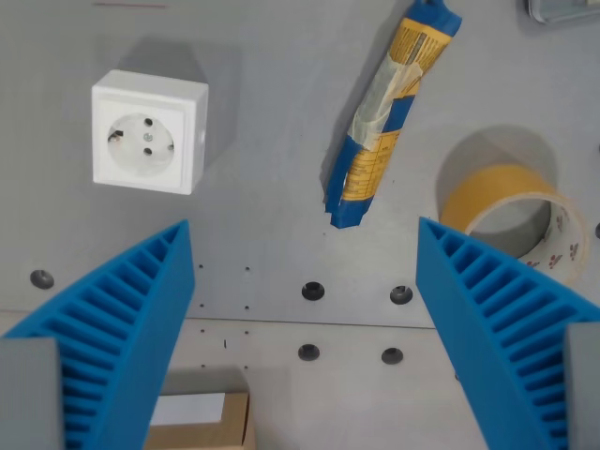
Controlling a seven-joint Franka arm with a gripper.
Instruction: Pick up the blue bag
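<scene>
from my seat the blue bag (388, 120) lies flat on the bench (272, 112) in the upper centre-right of the frame, long axis running steeply from top right to lower left, ahead of my end effector (305, 281), whose fingers stand wide apart and empty.

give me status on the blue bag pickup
Pincer open, empty. Blue bag flat on table, untouched, above the gap between fingers. Tape roll and wall socket flank it, both apart.

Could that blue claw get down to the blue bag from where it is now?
Probably yes. The gripper is open, nothing lies over the blue bag, and the tape roll and socket sit apart from it.
</scene>
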